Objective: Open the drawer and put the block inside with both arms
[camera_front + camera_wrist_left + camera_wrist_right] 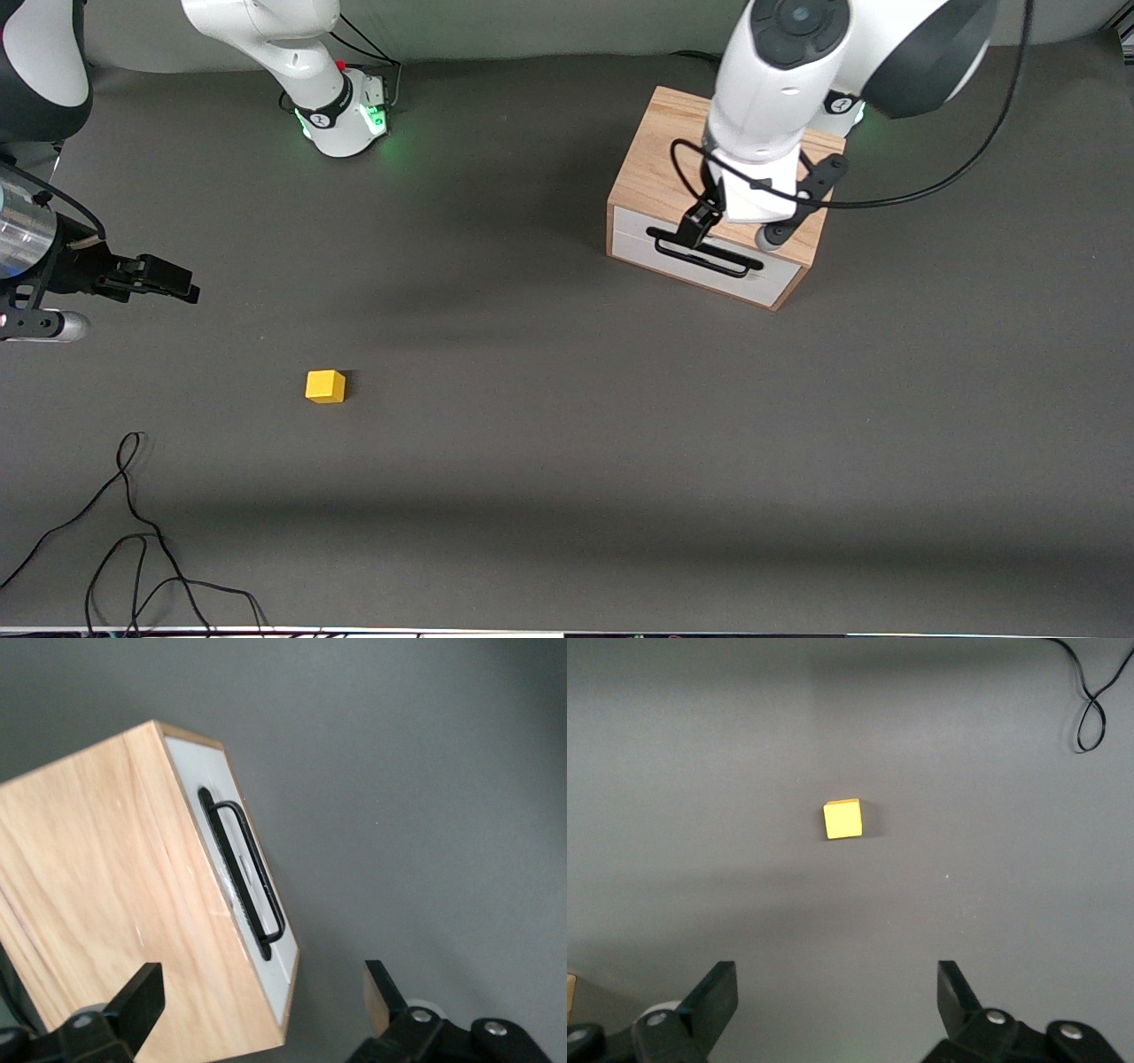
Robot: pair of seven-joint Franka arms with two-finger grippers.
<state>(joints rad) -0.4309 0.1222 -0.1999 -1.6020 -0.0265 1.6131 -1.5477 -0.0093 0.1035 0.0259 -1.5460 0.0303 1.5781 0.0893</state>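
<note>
Cabinet (656, 168) stands on the bench (567, 496) at the left arm's end, its drawer (709, 261) closed. Left gripper (261, 997) hangs over its front edge above the handle (704, 257), fingers released. Right gripper (837, 992) hovers wide open over bare bench near the yellow block (325, 386).

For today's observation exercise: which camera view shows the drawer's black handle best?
The left wrist view: the handle runs unobstructed along the white drawer front. In the front view the left tool hides part of the handle. The right wrist view doesn't show it.
</note>
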